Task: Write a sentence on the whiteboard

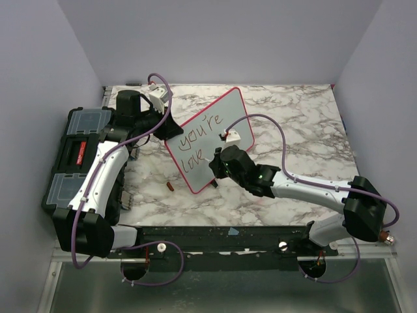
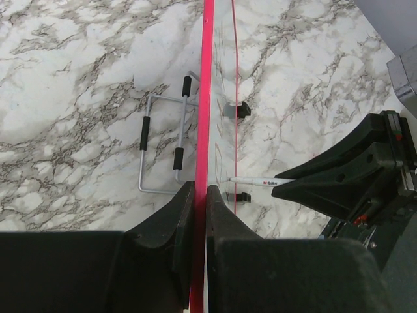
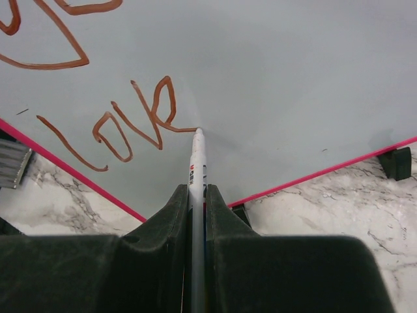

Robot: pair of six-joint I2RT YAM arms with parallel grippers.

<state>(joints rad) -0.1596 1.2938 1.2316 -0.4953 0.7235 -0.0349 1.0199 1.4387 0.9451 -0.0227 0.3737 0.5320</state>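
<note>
Near the middle of the marble table (image 1: 300,124), the whiteboard (image 1: 212,134) stands on edge, leaning back, with "you're" and a second word below it in brown ink. The left gripper (image 2: 201,192) is clamped on the board's pink frame. The right gripper (image 3: 197,195) pinches a white marker (image 3: 198,160), whose tip touches the board at the end of the lower word. At the table's left edge sits a black toolbox (image 1: 78,156), lid down; what its clear-topped compartments hold cannot be made out.
</note>
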